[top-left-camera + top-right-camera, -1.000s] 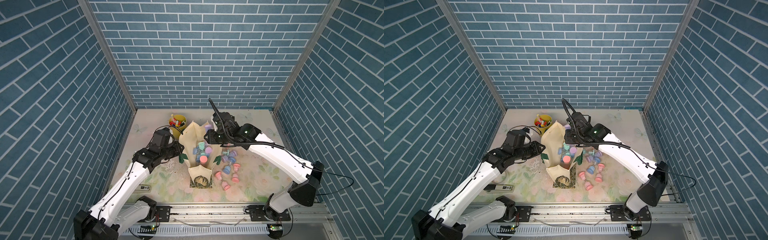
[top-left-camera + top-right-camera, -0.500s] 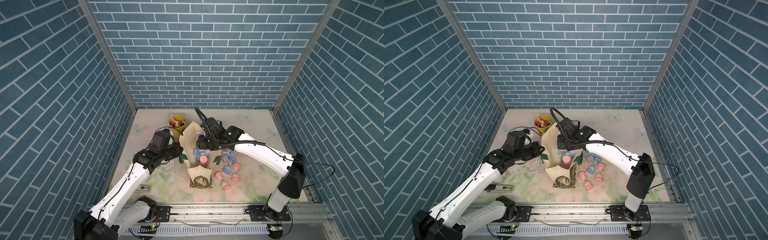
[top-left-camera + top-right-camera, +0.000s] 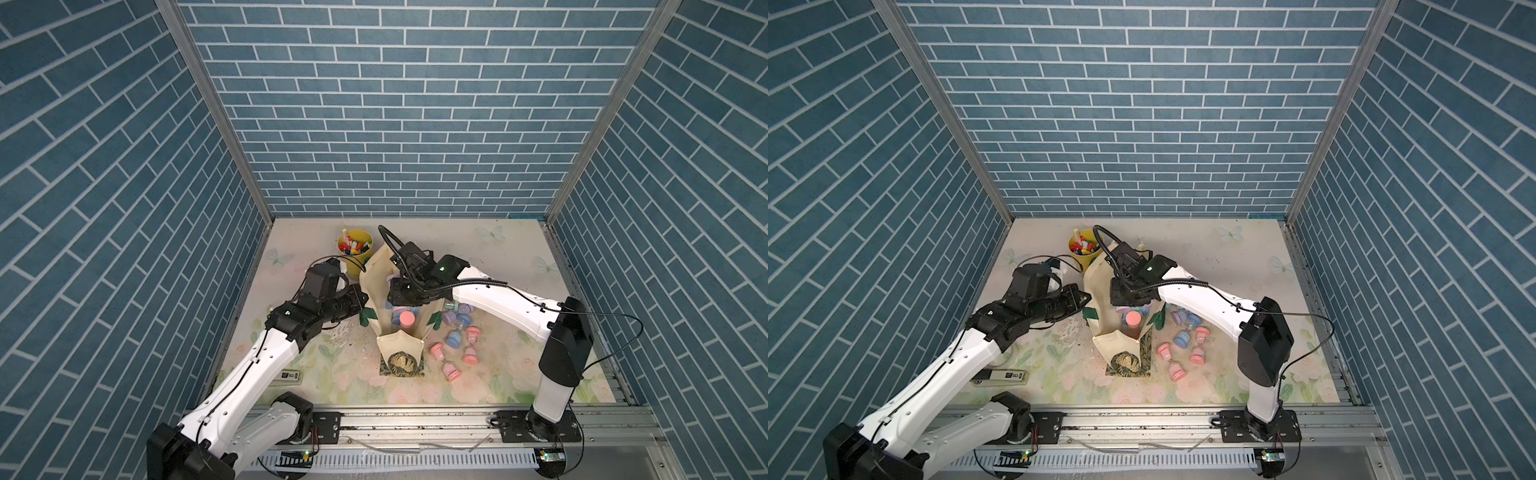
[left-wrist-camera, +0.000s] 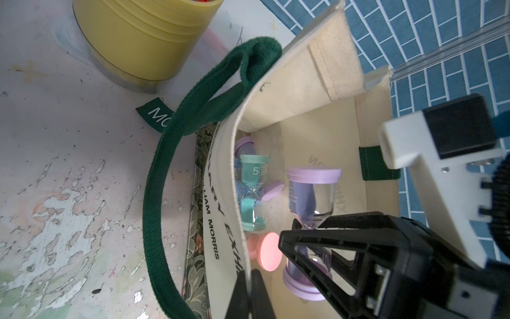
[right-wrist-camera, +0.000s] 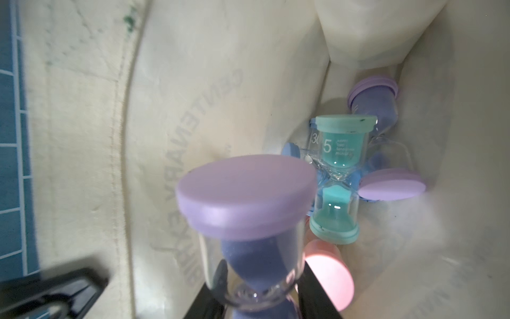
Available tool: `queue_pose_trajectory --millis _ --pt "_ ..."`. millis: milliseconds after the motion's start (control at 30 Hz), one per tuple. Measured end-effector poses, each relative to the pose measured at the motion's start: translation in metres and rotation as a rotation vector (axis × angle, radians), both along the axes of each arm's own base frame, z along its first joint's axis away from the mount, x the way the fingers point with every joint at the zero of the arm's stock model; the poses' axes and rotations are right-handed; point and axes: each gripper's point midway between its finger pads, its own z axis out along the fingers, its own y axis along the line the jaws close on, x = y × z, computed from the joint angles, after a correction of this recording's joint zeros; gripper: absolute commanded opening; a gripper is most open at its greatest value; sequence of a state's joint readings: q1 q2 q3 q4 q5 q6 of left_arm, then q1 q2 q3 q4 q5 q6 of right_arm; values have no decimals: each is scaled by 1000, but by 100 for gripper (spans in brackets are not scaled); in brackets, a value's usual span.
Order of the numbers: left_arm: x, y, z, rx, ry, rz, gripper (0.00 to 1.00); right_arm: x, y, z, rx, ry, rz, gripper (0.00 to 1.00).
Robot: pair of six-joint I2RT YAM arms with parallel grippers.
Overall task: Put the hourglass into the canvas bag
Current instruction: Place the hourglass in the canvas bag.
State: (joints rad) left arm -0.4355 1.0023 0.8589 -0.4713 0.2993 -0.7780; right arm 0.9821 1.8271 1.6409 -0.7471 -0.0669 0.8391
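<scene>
Left fingers: clenched on canvas bag rim.
Right fingers: grasping purple hourglass at waist, inside bag mouth.

Coarse, matt woven cloth makes up the cream canvas bag, and its dark green handle strap is ribbed webbing. The lilac-capped hourglass pairs glossy clear bulbs with smooth, matt plastic ends. The yellow ridged plastic cup looks smooth. The floral-printed bench top is scuffed and flaking.
</scene>
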Motion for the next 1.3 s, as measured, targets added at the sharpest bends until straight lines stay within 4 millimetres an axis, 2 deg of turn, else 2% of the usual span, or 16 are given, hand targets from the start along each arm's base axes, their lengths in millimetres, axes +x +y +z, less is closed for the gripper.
queue_pose_trajectory --millis 267,500,767,867,967,1100,1267,1300 --pt "0 -1 1 -6 -4 -5 0 -8 8 -30 -35 75 11 0" --pt "0 -1 1 -6 -4 -5 0 -11 10 -35 -38 91 20 0" --pt "0 -1 1 -6 -5 -5 0 -12 11 -51 -65 114 21 0" --pt "0 -1 1 -6 -5 -5 0 -12 12 -56 -74 122 23 3" --pt "0 -1 2 -6 -6 -6 0 -13 12 -58 -78 124 24 11" --pt "0 -1 3 -7 -9 -6 0 -13 12 -58 -80 124 24 37" --pt "0 -1 3 -7 -8 -6 0 -12 11 -59 -88 118 23 50" --pt "0 -1 2 -6 -9 -4 0 -12 10 -59 -93 113 23 60"
